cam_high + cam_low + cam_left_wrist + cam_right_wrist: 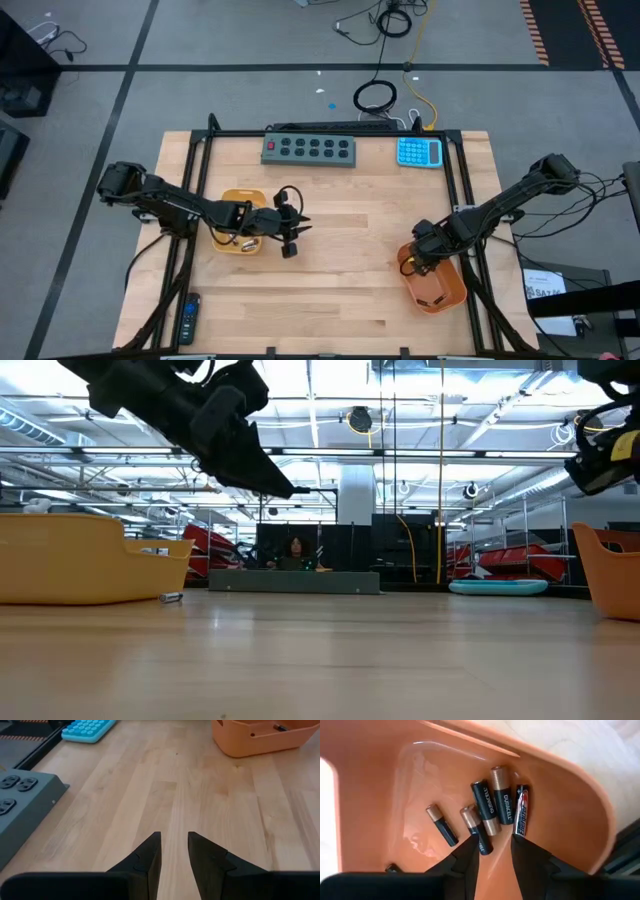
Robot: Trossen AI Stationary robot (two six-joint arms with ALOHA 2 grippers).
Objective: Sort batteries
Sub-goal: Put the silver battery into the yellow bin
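**Right gripper let go over its tray**

The right gripper [492, 845] hung just inside the orange tray [440, 290] near the table's [340, 280] right front corner. Its fingers stood a little apart with nothing between them. Directly beneath lay a cluster of batteries [492, 807], copper-topped black ones side by side and one apart from the rest. I judged the low hover was meant to keep a dropped cell from bouncing out. The tray's tall wall curved close around the fingers, so the clear way out looked to be straight up.

The left gripper [174, 855] sat just beside the yellow tray [240, 235] near the table's left edge, pointing across bare wood toward the right side. Its fingers showed a narrow gap and pinched nothing. One loose battery [170, 597] lay on the wood, close against that tray's wall. The middle of the table offered open room for either arm.
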